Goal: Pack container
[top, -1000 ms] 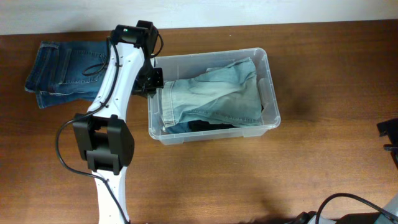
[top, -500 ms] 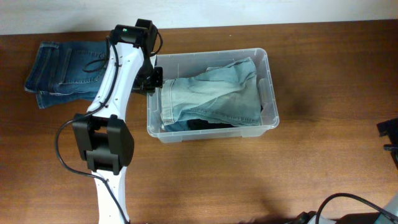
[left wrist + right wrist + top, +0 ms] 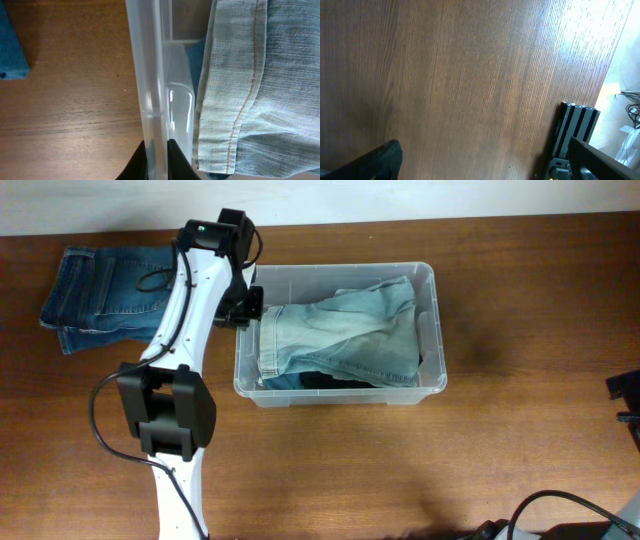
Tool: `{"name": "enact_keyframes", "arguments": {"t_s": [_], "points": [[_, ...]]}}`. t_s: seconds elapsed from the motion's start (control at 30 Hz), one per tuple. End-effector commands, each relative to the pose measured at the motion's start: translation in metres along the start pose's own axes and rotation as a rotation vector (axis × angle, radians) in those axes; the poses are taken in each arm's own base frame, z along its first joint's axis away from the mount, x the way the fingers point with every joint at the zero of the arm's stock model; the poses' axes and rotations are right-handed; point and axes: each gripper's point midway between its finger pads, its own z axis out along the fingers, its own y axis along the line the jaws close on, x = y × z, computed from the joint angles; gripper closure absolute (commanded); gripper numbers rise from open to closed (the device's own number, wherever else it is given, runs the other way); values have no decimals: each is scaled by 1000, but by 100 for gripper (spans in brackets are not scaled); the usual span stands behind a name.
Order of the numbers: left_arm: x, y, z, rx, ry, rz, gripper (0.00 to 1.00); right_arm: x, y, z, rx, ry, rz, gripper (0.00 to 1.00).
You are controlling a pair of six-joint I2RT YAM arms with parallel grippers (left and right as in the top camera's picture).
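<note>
One clear container (image 3: pixel 340 393) holding one pale denim garment (image 3: pixel 345 335), one folded jeans (image 3: pixel 100 295) far left, left gripper (image 3: pixel 156 146) clamped on its left wall, right gripper (image 3: pixel 482 145) wide open, empty.

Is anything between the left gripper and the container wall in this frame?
Nothing visible. The left gripper is shut on the container at its left wall, with one of its fingers on each side. The light blue jeans inside lie beside the inner finger, not between it and the plastic.
</note>
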Motion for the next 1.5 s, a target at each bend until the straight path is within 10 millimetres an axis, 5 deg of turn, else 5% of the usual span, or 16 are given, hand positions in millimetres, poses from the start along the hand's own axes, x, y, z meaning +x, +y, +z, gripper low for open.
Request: {"name": "enact_keyframes", "arguments": {"t_s": [0.0, 0.2, 0.63, 1.0, 1.23, 1.47], "points": [[0, -5, -3, -15, -11, 72, 91, 0, -2, 1, 7, 0, 11, 2], [-3, -4, -3, -13, -24, 28, 63, 0, -2, 1, 7, 0, 11, 2], [-18, 34, -8, 37, -70, -74, 57, 0, -2, 1, 7, 0, 11, 2], [-33, 35, -44, 286, -173, -37, 57, 0, -2, 1, 7, 0, 11, 2], [-34, 39, -46, 281, -180, -62, 57, 0, -2, 1, 7, 0, 11, 2], [-48, 85, -46, 213, -242, -197, 56, 0, -2, 1, 7, 0, 11, 1]]}}
